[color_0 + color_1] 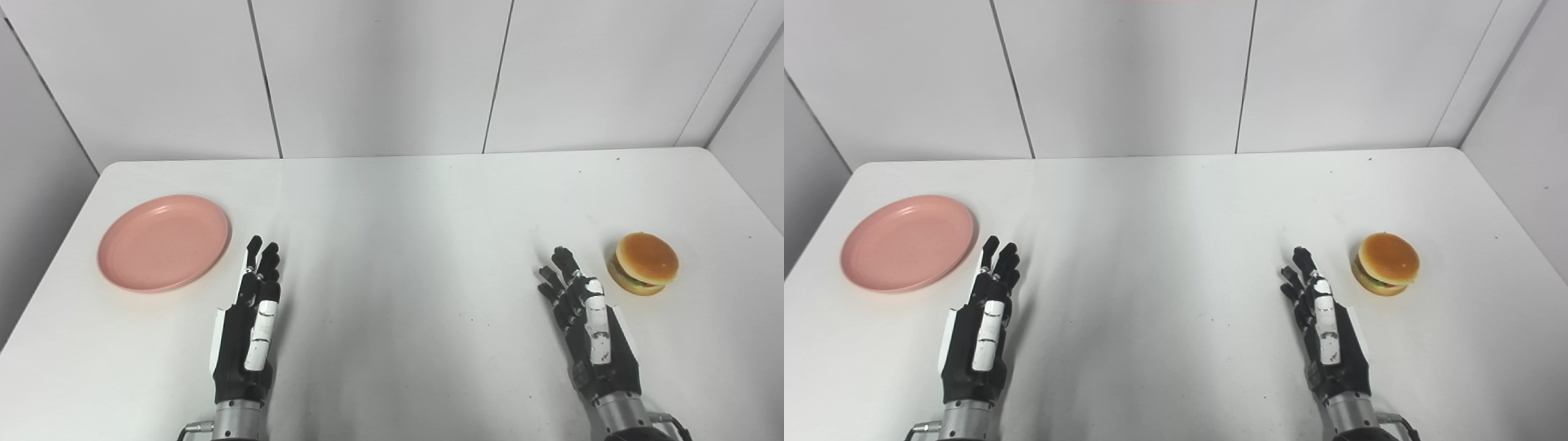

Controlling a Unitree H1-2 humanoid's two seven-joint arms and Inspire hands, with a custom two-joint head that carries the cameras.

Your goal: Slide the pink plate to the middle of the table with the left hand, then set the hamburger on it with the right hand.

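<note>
A round pink plate [163, 241] lies flat on the left part of the white table [404, 245], with nothing on it. My left hand [250, 324] rests just right of the plate's near edge, fingers stretched out and apart, holding nothing and not touching the plate. A toy hamburger [643, 263] with a tan bun stands upright on the right part of the table. My right hand [585, 324] lies a little left of and nearer than the hamburger, open, fingers extended, apart from it.
Grey-white wall panels [380, 73] rise behind the table's far edge and close in on both sides. The broad stretch of tabletop between my two hands is bare white surface.
</note>
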